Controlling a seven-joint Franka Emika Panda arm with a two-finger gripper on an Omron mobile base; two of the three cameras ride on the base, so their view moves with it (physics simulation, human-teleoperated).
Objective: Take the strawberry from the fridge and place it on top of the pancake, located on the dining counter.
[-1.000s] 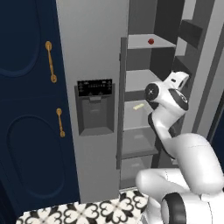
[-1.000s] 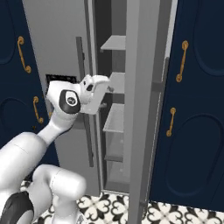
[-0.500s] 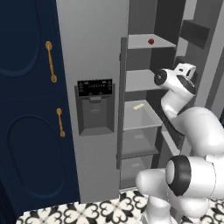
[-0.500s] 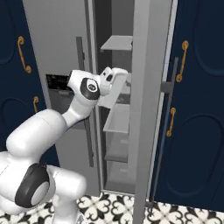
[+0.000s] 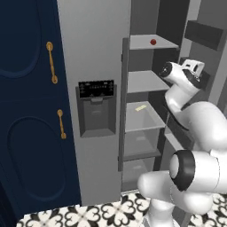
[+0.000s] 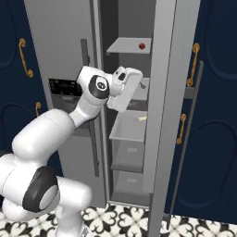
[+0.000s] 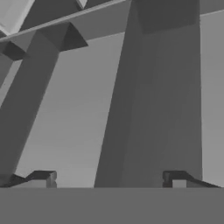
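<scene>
Fridge (image 5: 95, 53) open — strawberry (image 5: 153, 42) top shelf, no writing legible.

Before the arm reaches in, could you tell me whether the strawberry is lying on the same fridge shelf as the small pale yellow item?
No: the strawberry sits on the top shelf, while the pale yellow item lies two shelves lower.

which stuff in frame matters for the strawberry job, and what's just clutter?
For the job:
strawberry, on the top shelf
fridge, right door open
tool, open, empty

Lying about:
pale yellow item on a lower shelf
navy cupboards, gold handles
</scene>
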